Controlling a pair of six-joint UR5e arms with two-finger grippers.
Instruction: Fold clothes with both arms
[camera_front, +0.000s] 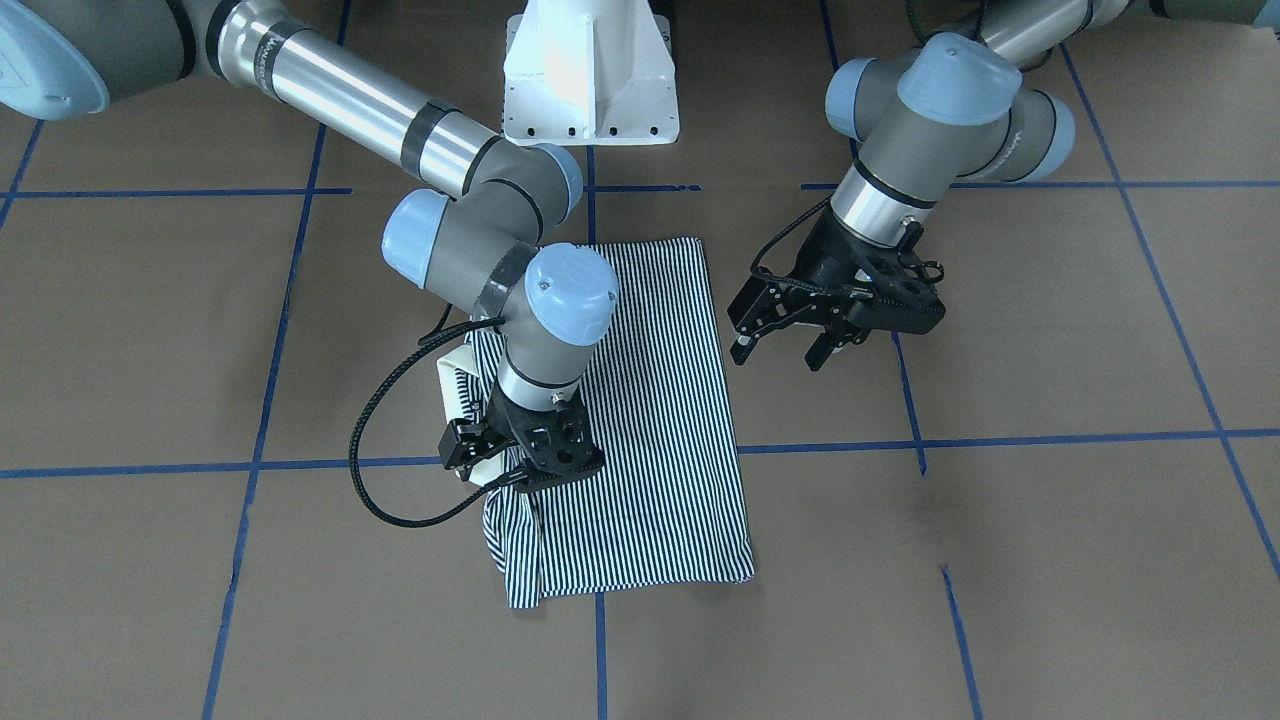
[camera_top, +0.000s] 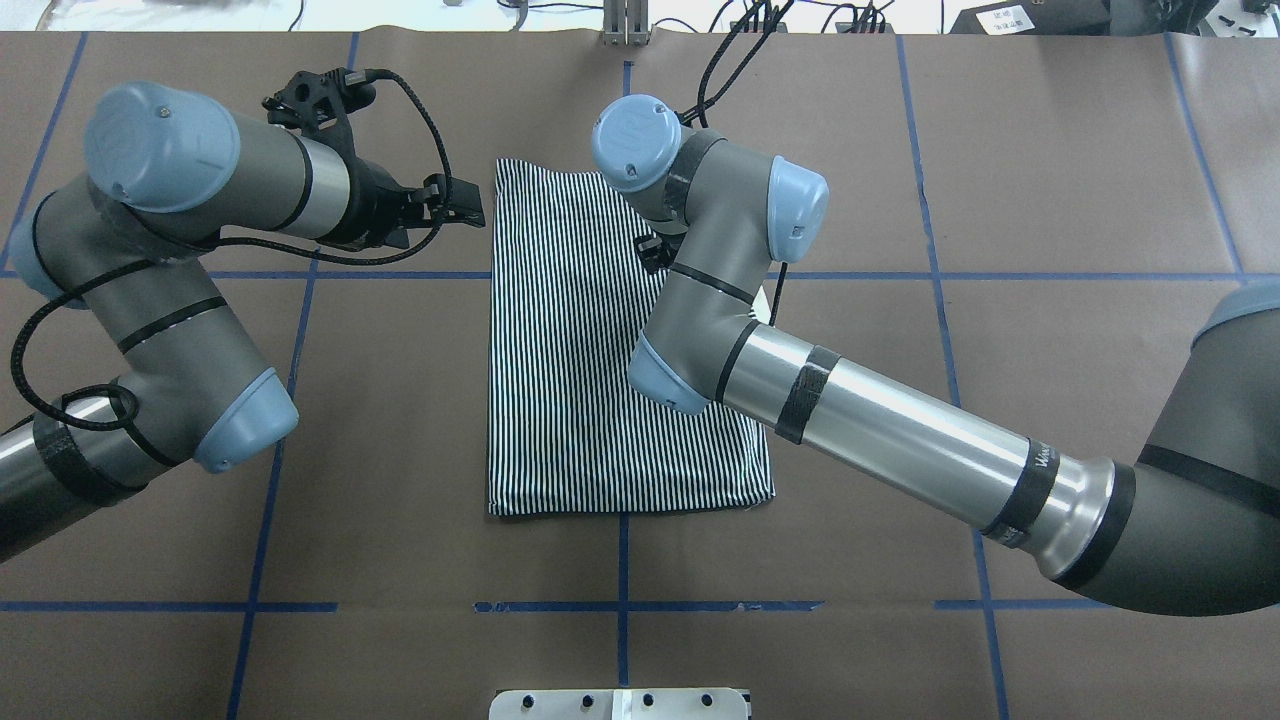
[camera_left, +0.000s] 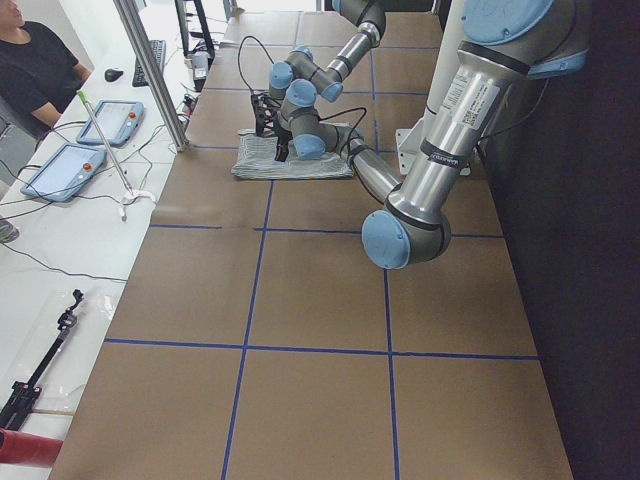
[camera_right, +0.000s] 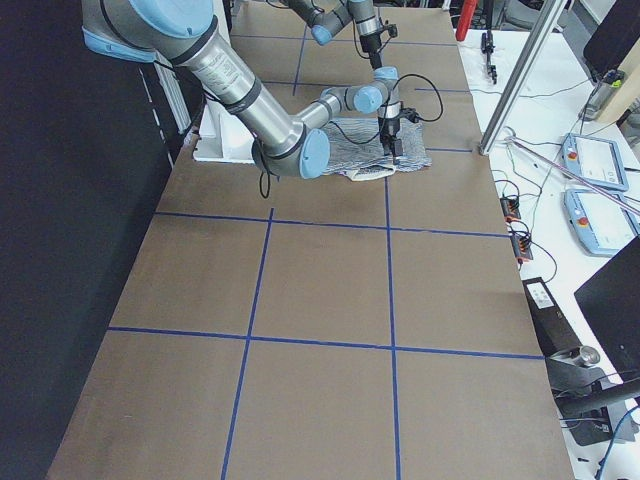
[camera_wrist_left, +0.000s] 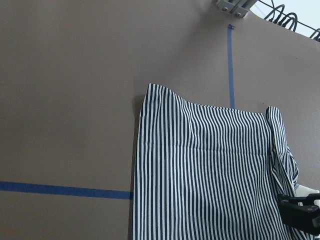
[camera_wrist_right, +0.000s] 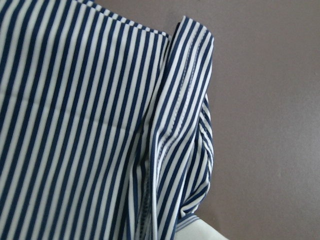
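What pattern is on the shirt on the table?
The shirt has thin navy-and-white stripes. The right wrist-mounted view shows them best.

table (camera_top: 1050, 150): brown | blue tape grid (camera_top: 1100, 276) | side bench (camera_left: 60, 240): white | backdrop (camera_left: 590, 300): black

Left arm (camera_top: 170, 330), right arm (camera_top: 900, 430): grey-silver tubes, light blue caps (camera_front: 570, 290), black braided cables (camera_front: 354, 440).

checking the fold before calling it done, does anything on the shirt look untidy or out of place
Yes. The shirt is a neat rectangle except along the edge under the right gripper: a bunched sleeve spills past that edge, and the cream collar pokes out beside it.
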